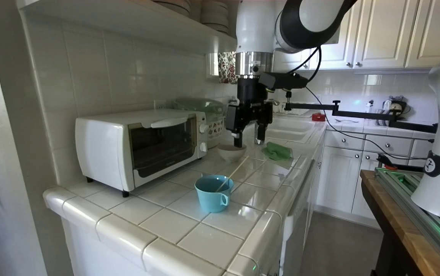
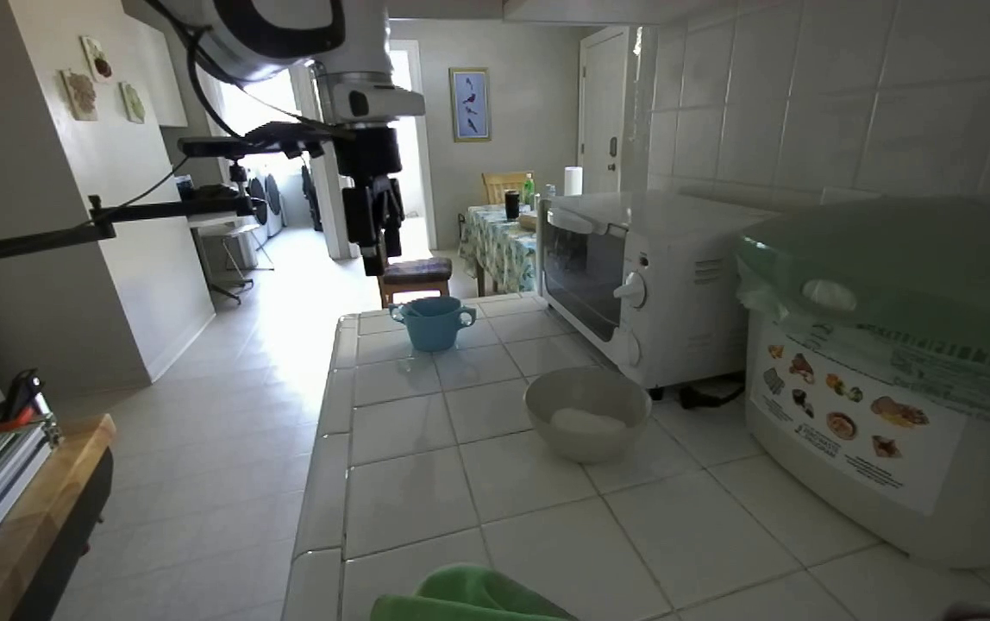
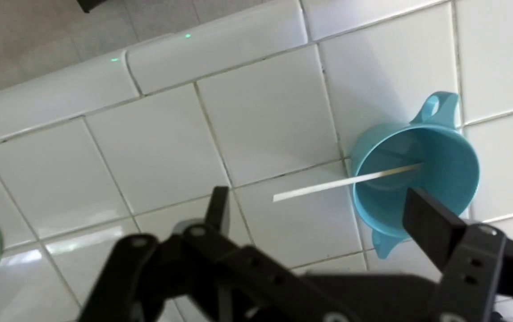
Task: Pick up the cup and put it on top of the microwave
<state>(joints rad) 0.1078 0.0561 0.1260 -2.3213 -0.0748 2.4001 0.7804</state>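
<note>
The teal-blue cup [image 1: 210, 199] stands upright on the white tiled counter [image 1: 162, 226]. It shows a handle on each side in an exterior view [image 2: 432, 328] and in the wrist view [image 3: 453, 179]. A thin pale stick [image 3: 314, 188] leans out of it. The white microwave [image 1: 139, 145] stands against the tiled wall with its dark door closed; it also shows in an exterior view [image 2: 659, 267] but not in the wrist view. My gripper [image 1: 248, 141] points down, open and empty, above the counter and apart from the cup. In the wrist view [image 3: 317, 203] its right finger overlaps the cup's rim.
A pale bowl [image 2: 585, 423] stands near the microwave's control side. Beyond it is a white bin with a green lid [image 2: 857, 414]. A green cloth [image 1: 277, 151] lies near the sink [image 1: 287, 128]. A shelf [image 1: 128, 23] hangs above the microwave.
</note>
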